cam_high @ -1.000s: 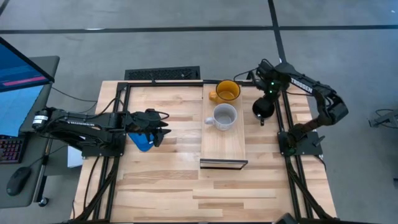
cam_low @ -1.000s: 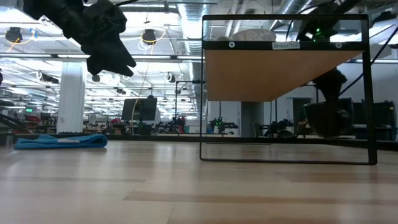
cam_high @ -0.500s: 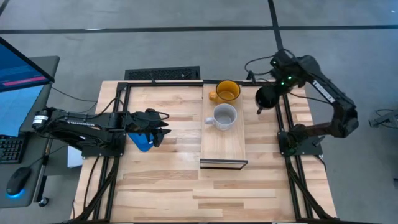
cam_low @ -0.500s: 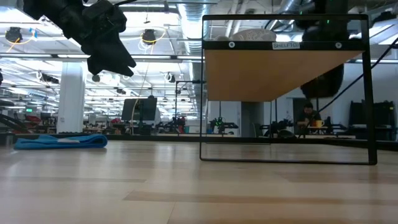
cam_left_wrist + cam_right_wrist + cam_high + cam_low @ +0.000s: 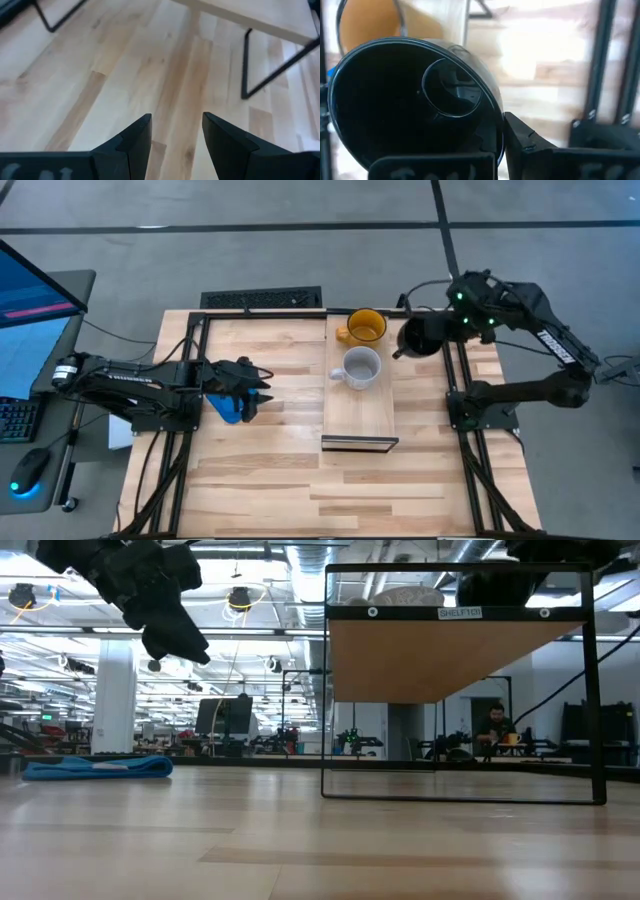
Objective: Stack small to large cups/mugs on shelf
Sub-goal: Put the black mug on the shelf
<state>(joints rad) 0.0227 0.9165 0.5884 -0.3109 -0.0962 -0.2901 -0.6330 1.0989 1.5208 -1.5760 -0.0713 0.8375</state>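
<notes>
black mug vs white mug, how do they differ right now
The black mug is glossy and dark; the white mug is pale grey-white. The black mug is held in the shut right end effector beside the shelf, tipped sideways; the white mug stands upright on the shelf. Both are handled mugs of similar size.

Both arms are black, built from slim jointed segments with white lettering on the links. The right arm shows small green lights near its wrist. The left hand (image 5: 174,137) has two dark, wedge-shaped fingers (image 5: 137,137) with matte surfaces.
</notes>
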